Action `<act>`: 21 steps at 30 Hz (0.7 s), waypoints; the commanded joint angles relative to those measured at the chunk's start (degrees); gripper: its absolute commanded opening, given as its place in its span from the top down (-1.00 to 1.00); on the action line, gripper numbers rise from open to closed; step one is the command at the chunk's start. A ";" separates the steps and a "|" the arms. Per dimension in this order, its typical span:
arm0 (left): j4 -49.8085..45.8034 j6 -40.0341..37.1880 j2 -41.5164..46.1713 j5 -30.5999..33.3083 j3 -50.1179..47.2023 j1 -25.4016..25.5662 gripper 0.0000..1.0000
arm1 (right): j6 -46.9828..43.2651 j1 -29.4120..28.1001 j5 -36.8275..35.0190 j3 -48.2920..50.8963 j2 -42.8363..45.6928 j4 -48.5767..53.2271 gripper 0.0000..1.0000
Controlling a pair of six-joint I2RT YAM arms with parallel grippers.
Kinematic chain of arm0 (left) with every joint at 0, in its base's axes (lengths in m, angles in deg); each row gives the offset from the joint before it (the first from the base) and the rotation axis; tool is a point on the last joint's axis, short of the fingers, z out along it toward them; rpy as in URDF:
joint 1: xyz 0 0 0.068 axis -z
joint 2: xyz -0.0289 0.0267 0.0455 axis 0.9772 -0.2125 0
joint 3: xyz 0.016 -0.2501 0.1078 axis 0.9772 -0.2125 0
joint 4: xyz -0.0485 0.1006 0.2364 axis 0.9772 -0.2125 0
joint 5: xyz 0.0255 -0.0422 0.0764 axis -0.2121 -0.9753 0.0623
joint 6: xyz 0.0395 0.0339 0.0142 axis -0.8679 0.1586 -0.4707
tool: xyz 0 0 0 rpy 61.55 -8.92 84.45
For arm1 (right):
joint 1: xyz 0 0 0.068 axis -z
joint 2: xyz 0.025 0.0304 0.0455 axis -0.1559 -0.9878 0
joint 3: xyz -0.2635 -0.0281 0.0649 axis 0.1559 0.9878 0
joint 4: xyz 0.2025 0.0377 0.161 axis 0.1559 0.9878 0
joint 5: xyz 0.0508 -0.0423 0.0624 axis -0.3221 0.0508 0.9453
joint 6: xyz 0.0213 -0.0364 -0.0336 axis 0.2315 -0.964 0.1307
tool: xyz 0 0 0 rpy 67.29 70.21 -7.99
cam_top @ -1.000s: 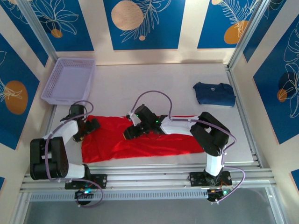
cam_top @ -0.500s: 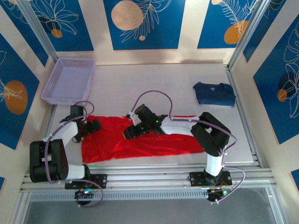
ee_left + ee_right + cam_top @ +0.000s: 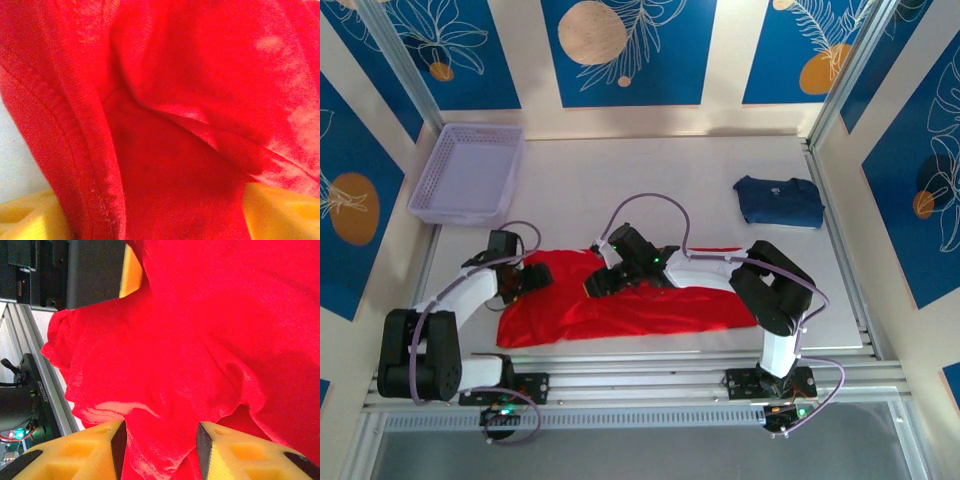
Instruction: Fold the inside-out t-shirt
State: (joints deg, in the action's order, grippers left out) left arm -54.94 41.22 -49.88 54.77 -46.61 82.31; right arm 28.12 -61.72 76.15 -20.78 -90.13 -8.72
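The inside-out t-shirt [image 3: 640, 305] is bright red and lies spread across the near half of the table, wrinkled. My left gripper [image 3: 527, 279] sits at its left end. In the left wrist view the yellow fingers [image 3: 25, 220] stand wide apart, so the left gripper [image 3: 150, 215] is open with red cloth [image 3: 165, 165] and a hem fold lying between them. My right gripper [image 3: 604, 281] is over the shirt's upper middle. In the right wrist view the right gripper [image 3: 160, 445] is part open over a bunched fold of the shirt [image 3: 200, 330].
A lilac mesh basket [image 3: 468, 172] stands at the back left. A folded dark navy garment [image 3: 779, 200] lies at the back right. Metal rails [image 3: 650, 360] run along the table's near edge, close to the shirt's front hem.
My left gripper has moved right, and the shirt's left end has shifted inward with it. The right gripper has stayed in place.
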 commanded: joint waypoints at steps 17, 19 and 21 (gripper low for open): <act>2.54 1.69 -6.79 -10.84 -2.47 8.30 0.73 | 0.33 0.73 -3.04 -0.10 6.44 3.34 0.13; 3.70 1.30 -6.97 -12.32 -2.47 8.21 0.90 | -0.02 1.13 -3.79 -0.21 7.09 4.18 0.13; 4.95 1.23 -6.78 -14.26 -2.39 8.24 1.00 | -0.36 1.66 -4.54 -0.10 8.09 5.13 0.13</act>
State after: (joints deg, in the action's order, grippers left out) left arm -51.22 42.27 -53.48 53.48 -46.45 87.99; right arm 28.10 -60.89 73.13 -20.78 -85.19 -5.97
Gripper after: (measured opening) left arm 0.063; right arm 0.435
